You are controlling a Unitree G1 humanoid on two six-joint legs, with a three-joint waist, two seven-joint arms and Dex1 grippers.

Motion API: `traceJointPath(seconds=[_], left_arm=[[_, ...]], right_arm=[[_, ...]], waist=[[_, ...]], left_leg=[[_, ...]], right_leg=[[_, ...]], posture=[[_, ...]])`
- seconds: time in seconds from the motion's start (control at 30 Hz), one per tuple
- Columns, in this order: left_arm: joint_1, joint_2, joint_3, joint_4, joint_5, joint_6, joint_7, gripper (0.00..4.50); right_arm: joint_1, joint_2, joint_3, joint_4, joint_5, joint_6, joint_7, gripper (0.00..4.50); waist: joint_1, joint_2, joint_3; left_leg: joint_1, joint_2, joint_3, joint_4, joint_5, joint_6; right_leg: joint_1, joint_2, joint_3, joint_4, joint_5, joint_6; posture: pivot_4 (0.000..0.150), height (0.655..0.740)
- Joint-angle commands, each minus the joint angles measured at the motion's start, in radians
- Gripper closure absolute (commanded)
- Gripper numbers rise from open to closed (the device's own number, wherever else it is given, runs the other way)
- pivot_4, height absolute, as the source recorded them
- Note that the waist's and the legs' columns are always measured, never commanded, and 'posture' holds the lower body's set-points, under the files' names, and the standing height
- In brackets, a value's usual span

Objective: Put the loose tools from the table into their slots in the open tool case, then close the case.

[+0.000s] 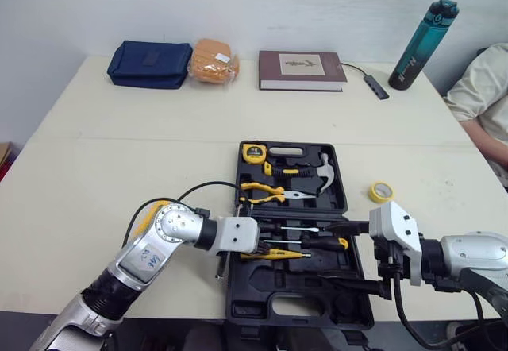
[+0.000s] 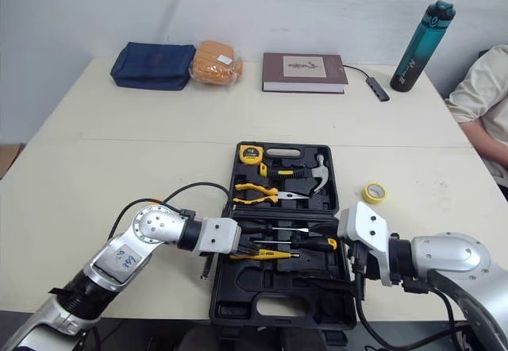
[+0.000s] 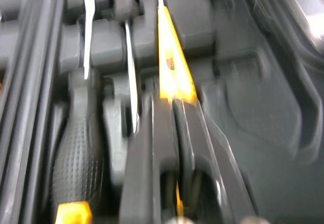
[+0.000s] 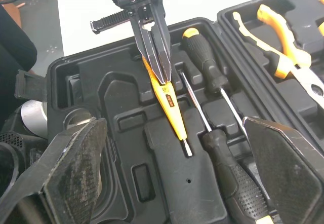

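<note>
The black tool case [image 1: 238,287] lies open at the table's front edge. My left gripper [image 1: 266,248] reaches into its near half from the left, shut on the handle of a yellow tester screwdriver [image 4: 172,110] that lies along a slot there; its shaft [image 3: 172,67] points away from the fingers. Beside it rest two black-handled screwdrivers [image 1: 317,240]. The far half holds yellow pliers [image 1: 266,192], a hammer [image 1: 309,178] and a tape measure [image 1: 253,152]. My right gripper [image 1: 353,256] hovers open over the case's right side, nothing between its pads [image 4: 71,168]. A yellow tape roll [image 1: 382,191] lies loose on the table, right of the case.
Along the table's far edge are a blue pouch [image 1: 149,63], an orange packet [image 1: 213,60], a book [image 1: 301,70], a small hub with cable [image 1: 376,86] and a teal bottle [image 1: 423,44]. A person's sleeve [image 1: 482,97] shows at the right.
</note>
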Motion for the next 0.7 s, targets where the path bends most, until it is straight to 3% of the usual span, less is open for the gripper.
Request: traceJointPath(seconds=[0.03, 0.43, 0.7], left_arm=[[0.041, 0.059, -0.054, 0.081, 0.085, 0.098, -0.013, 4.48], [0.028, -0.057, 0.051, 0.039, -0.085, 0.027, -0.017, 4.48], [0.004, -0.087, 0.047, 0.049, -0.097, 0.037, -0.029, 4.48]], right_arm=[[-0.001, 0.006, -0.004, -0.017, 0.004, -0.012, -0.003, 0.00], [-0.005, 0.003, -0.013, -0.012, 0.006, -0.011, -0.001, 0.00], [-0.001, 0.007, -0.010, -0.015, 0.003, -0.012, -0.008, 0.00]], waist=[[-0.004, -0.002, -0.002], [0.003, 0.000, -0.002], [0.003, 0.001, 0.000]], left_leg=[[0.003, 0.000, 0.000, -0.004, 0.000, 0.000], [0.001, 0.000, 0.000, -0.005, 0.002, -0.004], [-0.001, 0.000, -0.001, -0.005, 0.003, -0.004]], right_leg=[[0.003, 0.000, 0.000, -0.002, 0.000, 0.000], [-0.004, 0.000, 0.000, -0.001, -0.001, -0.001], [-0.004, -0.001, -0.001, -0.004, 0.000, 0.000]], posture=[[0.150, 0.7400], [0.150, 0.7400], [0.150, 0.7400]])
